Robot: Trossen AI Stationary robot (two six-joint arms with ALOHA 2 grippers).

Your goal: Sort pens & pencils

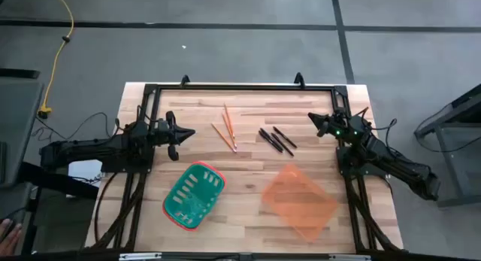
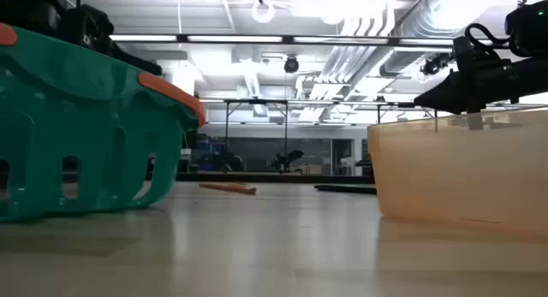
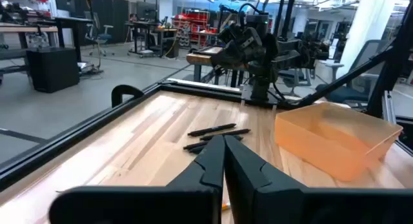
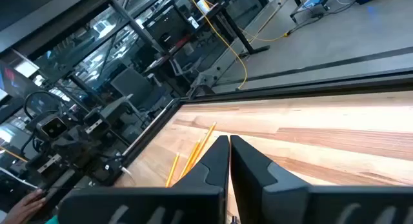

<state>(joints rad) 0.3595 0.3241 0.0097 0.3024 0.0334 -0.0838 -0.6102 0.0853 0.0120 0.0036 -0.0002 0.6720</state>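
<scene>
Three orange-tan pencils (image 1: pixel 226 128) lie flat on the wooden table (image 1: pixel 248 171) near its far middle; they also show in the right wrist view as pencils (image 4: pixel 191 154). Four black pens (image 1: pixel 276 139) lie flat just right of them, and the left wrist view shows the pens (image 3: pixel 213 135) too. My left gripper (image 1: pixel 185 135) hovers left of the pencils, shut and holding nothing. My right gripper (image 1: pixel 314 120) hovers right of the pens, shut and holding nothing.
A green basket with an orange rim (image 1: pixel 194 195) sits near the table's front left. A translucent orange bin (image 1: pixel 299 200) sits at the front right. A black frame (image 1: pixel 240 87) runs along the table's far edge and sides. A yellow cable (image 1: pixel 58 43) lies on the floor.
</scene>
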